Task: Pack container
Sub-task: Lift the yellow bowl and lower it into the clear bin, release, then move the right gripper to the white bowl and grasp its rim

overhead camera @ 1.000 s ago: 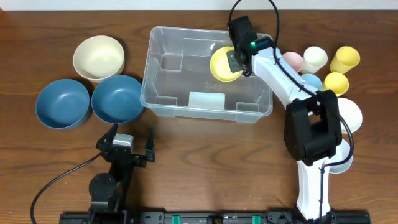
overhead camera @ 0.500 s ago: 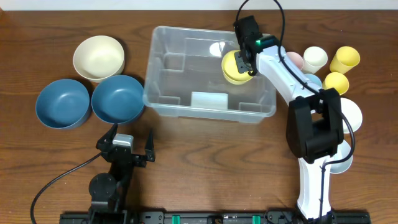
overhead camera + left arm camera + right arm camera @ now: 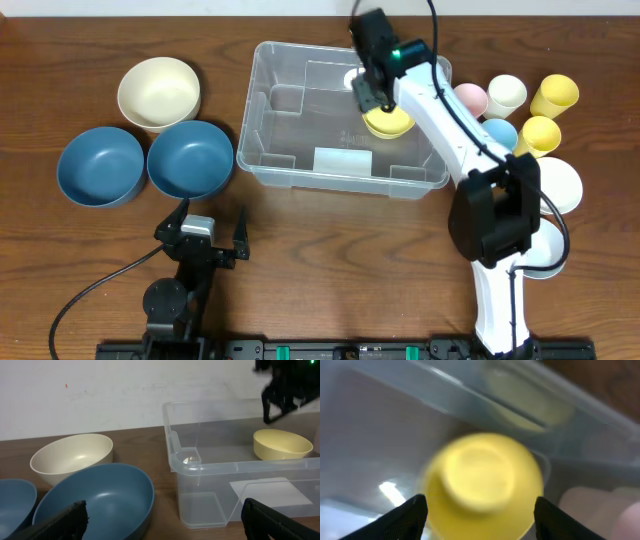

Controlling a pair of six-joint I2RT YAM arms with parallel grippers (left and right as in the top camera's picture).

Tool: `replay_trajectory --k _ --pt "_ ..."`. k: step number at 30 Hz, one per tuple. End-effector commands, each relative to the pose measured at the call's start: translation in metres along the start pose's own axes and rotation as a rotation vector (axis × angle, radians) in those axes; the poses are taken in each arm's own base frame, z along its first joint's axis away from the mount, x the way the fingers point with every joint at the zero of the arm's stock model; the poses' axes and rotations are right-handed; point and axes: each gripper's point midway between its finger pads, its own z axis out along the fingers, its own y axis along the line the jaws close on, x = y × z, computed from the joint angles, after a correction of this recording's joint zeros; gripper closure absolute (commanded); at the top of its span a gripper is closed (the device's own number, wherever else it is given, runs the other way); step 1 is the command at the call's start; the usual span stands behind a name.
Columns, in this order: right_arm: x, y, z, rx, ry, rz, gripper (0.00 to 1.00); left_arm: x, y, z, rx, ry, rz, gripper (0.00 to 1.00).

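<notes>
The container [image 3: 262,120] is a large clear bin at the middle back of the table. A yellow bowl [image 3: 388,121] rests on its floor at the right end. My right gripper [image 3: 369,94] hangs over the bin, just left of and above that bowl, open and apart from it. In the right wrist view the blurred yellow bowl [image 3: 482,482] lies below my right gripper [image 3: 479,502], whose spread black fingers [image 3: 405,519] do not touch it. The left wrist view shows the yellow bowl [image 3: 282,444] inside the container [image 3: 200,466]. My left gripper [image 3: 207,236] is open near the front edge, holding nothing.
Left of the bin stand a cream bowl [image 3: 158,92] and two blue bowls [image 3: 100,166] [image 3: 189,158]. Right of it cluster pink [image 3: 470,98], white [image 3: 506,95], blue [image 3: 500,131] and yellow cups [image 3: 554,95], plus two white bowls [image 3: 562,186].
My right gripper opened and let go of the yellow bowl, which now lies in the bin. The gripper also rose. The bin shifted slightly right.
</notes>
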Motion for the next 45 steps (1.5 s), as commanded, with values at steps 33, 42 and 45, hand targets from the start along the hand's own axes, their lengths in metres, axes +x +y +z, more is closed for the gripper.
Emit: replay_trajectory --k 33,42,45 --pt "0.267 -0.275 -0.206 0.299 0.217 1.138 0.16 0.015 -0.002 0.001 0.014 0.044 0.004 0.02" --pt "0.303 -0.29 -0.114 0.261 0.236 1.196 0.23 0.015 -0.002 0.001 0.014 0.044 0.004 0.02" --pt "0.311 -0.286 -0.091 0.251 0.249 1.198 0.25 0.015 -0.002 0.001 0.014 0.044 0.004 0.02"
